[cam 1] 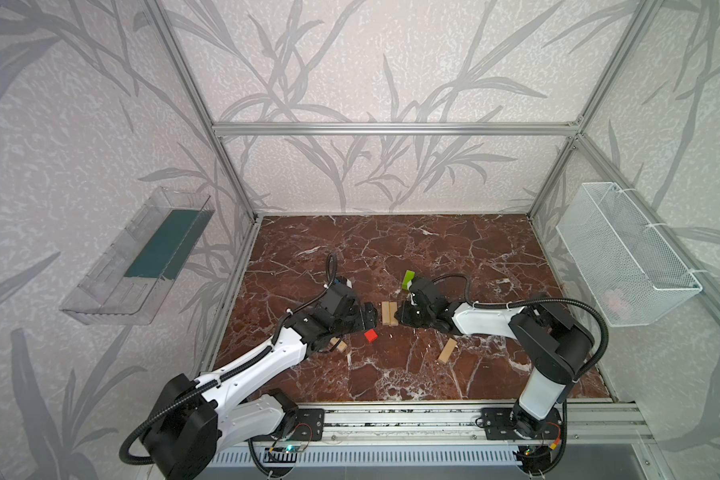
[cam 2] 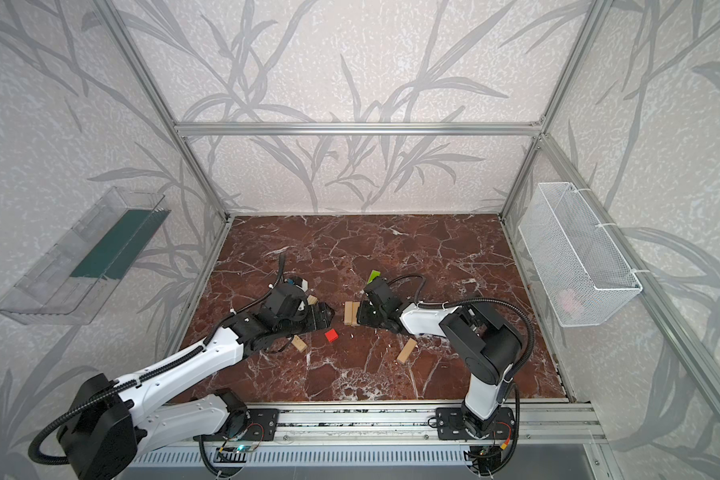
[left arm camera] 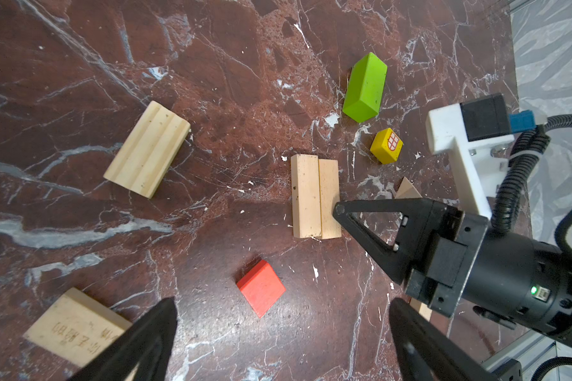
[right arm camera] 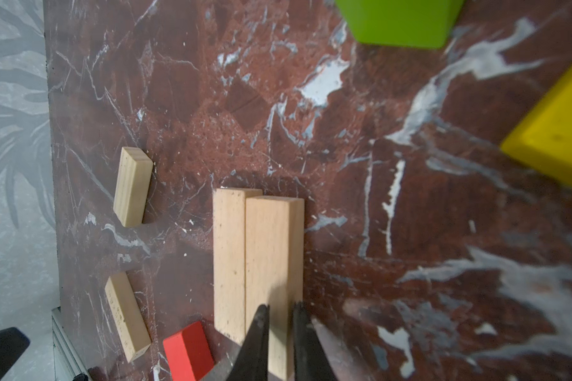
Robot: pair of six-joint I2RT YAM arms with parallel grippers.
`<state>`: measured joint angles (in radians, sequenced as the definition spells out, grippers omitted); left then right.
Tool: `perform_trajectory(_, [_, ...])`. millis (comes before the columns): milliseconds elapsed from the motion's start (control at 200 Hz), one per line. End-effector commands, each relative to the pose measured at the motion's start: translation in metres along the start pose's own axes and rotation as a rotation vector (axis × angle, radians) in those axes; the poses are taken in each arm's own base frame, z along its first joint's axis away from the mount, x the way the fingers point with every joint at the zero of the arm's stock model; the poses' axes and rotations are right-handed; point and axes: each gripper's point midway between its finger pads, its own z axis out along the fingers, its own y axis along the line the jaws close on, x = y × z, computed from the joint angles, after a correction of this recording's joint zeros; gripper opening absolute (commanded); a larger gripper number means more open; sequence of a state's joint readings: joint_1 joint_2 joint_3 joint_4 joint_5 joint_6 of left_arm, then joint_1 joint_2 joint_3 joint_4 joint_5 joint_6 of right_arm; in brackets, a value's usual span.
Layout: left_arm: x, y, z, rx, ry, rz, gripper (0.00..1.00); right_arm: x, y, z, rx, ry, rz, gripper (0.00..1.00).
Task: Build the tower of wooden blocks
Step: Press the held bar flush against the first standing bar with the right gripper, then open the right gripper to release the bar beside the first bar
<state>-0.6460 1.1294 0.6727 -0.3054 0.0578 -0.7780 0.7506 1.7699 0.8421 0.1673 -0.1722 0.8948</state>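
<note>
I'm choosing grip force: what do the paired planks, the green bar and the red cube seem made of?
The paired planks: bare light wood, unvarnished, by the grain and specks. The green bar: probably wood under smooth matte lime paint; no grain shows. The red cube: likely painted wood too, matte, even colour.
</note>
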Motion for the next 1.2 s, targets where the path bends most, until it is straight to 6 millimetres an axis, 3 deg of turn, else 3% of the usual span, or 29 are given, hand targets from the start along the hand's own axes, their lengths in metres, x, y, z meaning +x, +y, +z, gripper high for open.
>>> perform_trajectory(0, [-0.009,-0.007,-0.005,0.009,-0.023,0.012,0.98,-0.005,0.009,0.003,-0.007,-0.015,0.001,0.17])
perform_trajectory(190, [-0.009,-0.007,-0.006,0.011,-0.022,0.014,0.98,-0.010,0.012,-0.009,0.002,-0.041,-0.016,0.19])
perform_trajectory(305, [-0.010,-0.009,-0.008,0.014,-0.026,0.015,0.98,-0.003,0.002,-0.014,0.036,-0.028,-0.027,0.21])
perform_trajectory(330, [-0.010,-0.008,-0.009,0.014,-0.028,0.014,0.98,-0.005,0.008,-0.022,0.018,-0.042,-0.030,0.21])
perform_trajectory(610, [-0.011,-0.010,-0.011,0.020,-0.029,0.016,0.98,0.025,0.008,-0.031,0.014,-0.017,-0.050,0.21])
perform_trajectory(830, [-0.011,-0.010,-0.010,0.017,-0.028,0.019,0.98,0.039,0.004,-0.016,0.021,0.009,-0.043,0.19])
perform_trajectory(1075, [-0.012,-0.009,-0.009,0.002,-0.017,0.034,0.98,0.036,0.005,-0.009,0.023,0.001,-0.047,0.17])
perform_trajectory(1095, [-0.012,-0.009,-0.009,0.001,-0.017,0.035,0.98,0.040,-0.003,-0.003,0.047,0.016,-0.046,0.16])
perform_trajectory(1195, [-0.012,-0.009,-0.008,0.000,-0.017,0.034,0.98,0.040,-0.004,-0.001,0.054,0.018,-0.049,0.16])
